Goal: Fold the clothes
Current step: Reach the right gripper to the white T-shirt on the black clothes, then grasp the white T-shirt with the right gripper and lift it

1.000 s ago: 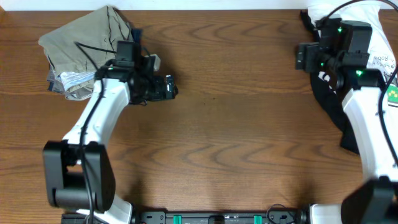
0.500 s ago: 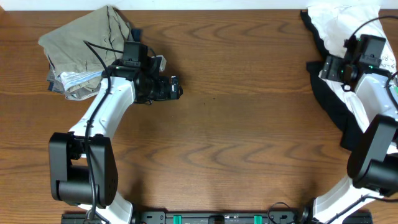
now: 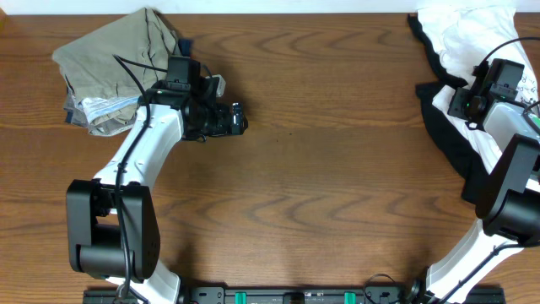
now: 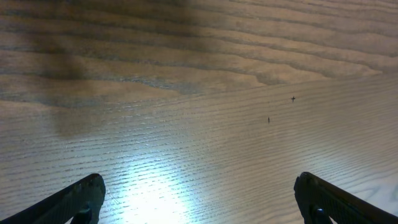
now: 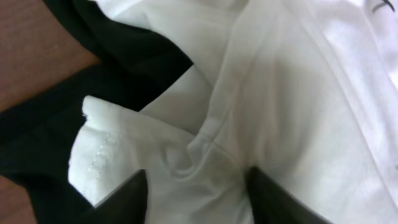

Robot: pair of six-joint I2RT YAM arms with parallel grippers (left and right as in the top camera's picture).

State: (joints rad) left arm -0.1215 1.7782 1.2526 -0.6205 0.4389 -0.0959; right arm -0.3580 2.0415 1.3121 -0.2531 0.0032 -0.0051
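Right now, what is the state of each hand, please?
Left hand: open, holding nothing, above the table.
Right hand: astride a fold of the white shirt; whether it grips cannot be told.

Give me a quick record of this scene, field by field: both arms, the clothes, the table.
left gripper: open, above bare wooden table
right gripper: fingers either side of a bunched fold of the white T-shirt; grip unclear
black garment: under the white T-shirt, right edge
khaki garment: loosely folded, far left corner
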